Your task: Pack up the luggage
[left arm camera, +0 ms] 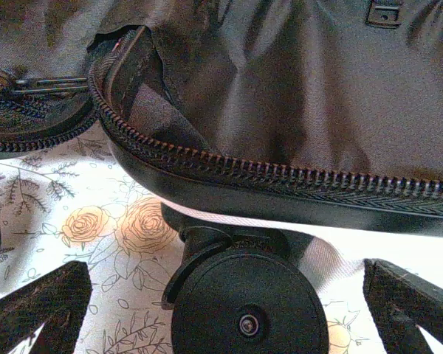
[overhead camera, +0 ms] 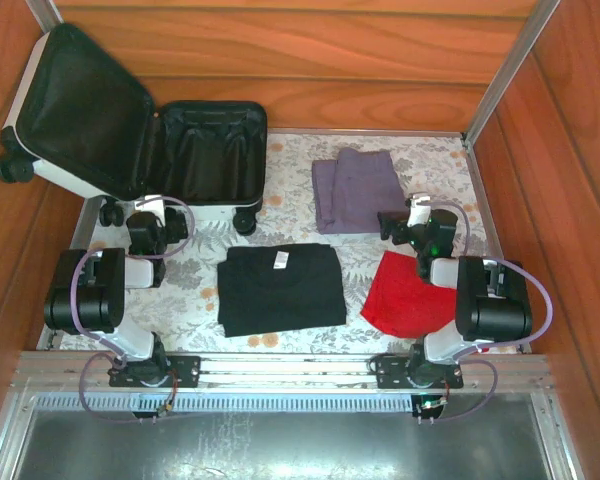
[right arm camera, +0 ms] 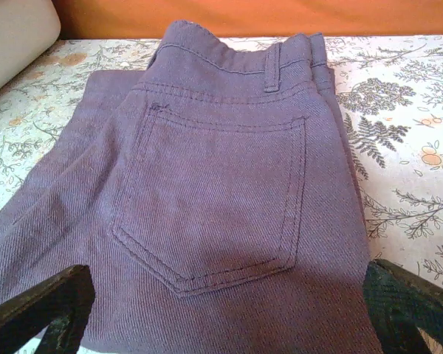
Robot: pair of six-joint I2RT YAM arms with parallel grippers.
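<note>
The luggage lies open at the back left, a white hard shell with black lining; its lid leans against the left wall. My left gripper hangs open just in front of its near edge. In the left wrist view the left gripper stands wide apart on either side of a black wheel below the zipper rim, touching nothing. My right gripper is open over the near end of folded purple trousers. From the right wrist, the right gripper hovers above the trousers' back pocket, holding nothing.
A folded black shirt lies in the middle of the floral tablecloth. A red cloth sits under the right arm. Wooden walls close in the left, back and right sides. The white shell shows at the far left of the right wrist view.
</note>
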